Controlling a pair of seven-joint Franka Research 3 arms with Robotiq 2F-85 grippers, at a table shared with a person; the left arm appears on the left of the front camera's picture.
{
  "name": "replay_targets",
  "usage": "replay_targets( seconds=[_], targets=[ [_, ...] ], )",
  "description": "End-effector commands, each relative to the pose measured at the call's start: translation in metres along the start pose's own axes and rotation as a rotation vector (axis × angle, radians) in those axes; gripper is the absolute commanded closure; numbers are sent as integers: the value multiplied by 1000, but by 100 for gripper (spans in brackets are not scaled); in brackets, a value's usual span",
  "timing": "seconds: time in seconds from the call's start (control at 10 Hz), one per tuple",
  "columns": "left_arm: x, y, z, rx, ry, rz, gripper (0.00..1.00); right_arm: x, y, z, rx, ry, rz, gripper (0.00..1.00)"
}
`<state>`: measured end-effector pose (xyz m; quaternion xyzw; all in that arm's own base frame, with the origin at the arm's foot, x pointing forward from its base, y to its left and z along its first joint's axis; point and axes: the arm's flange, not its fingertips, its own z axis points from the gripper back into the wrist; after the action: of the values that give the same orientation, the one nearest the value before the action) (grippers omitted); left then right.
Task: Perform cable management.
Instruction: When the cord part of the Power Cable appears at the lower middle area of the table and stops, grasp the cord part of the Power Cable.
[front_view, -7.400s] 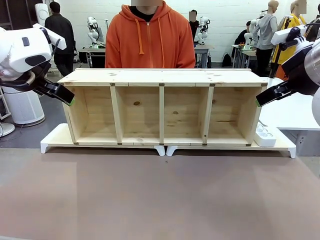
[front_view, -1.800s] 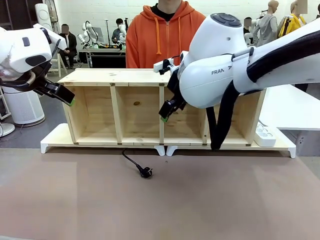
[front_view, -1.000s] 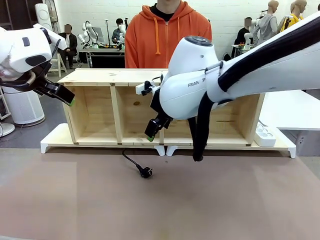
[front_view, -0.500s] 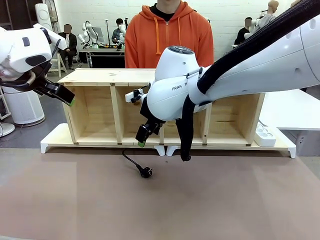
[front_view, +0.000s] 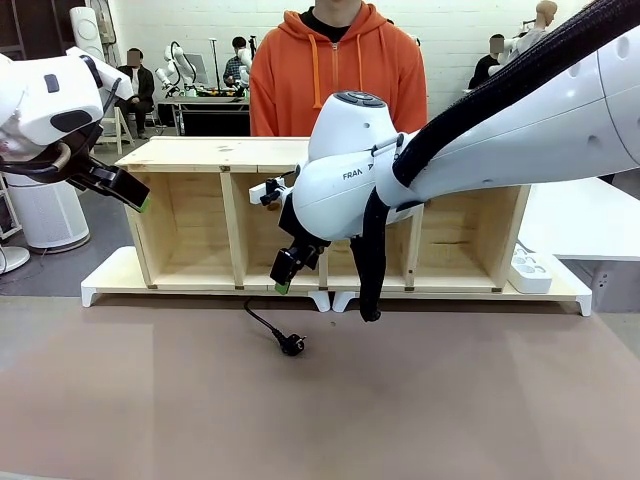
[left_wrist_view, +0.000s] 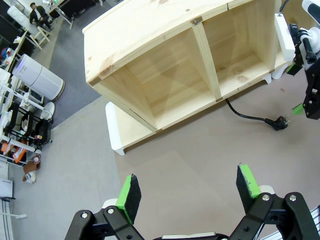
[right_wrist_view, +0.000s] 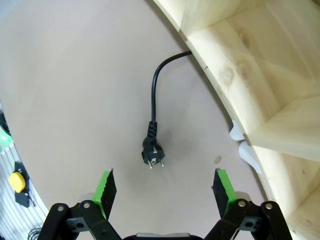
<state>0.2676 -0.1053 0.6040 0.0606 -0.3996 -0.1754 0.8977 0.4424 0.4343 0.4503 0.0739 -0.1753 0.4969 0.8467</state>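
Front view: right claw (front_view: 285, 277), released, moved down and across to above the cable (front_view: 264, 323); left claw (front_view: 133, 193), released, unmoved.

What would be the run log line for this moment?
right gripper open, over plug | left gripper open, beside shelf | cable lying on table, ungrasped

A: Item one, the shelf (front_view: 320, 215)?
B: Stood on the table (front_view: 330, 400), far side; person (front_view: 335, 70) behind it.
A: The cable (front_view: 262, 322)?
B: Ran out from under the shelf's front; plug (front_view: 292, 345) lay on the table before it. Power strip (front_view: 530, 272) sat at the shelf's right end.
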Motion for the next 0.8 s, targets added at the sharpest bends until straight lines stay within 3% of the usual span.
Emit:
replay_targets(
  seconds=[0.0,0.7],
  targets=[
    [2,1,-1,2,-12,-8,0,-1,0,-1,-1,0,0,0],
    [2,1,-1,2,-12,-8,0,20,-1,-39,114,36,73,0]
  ],
)
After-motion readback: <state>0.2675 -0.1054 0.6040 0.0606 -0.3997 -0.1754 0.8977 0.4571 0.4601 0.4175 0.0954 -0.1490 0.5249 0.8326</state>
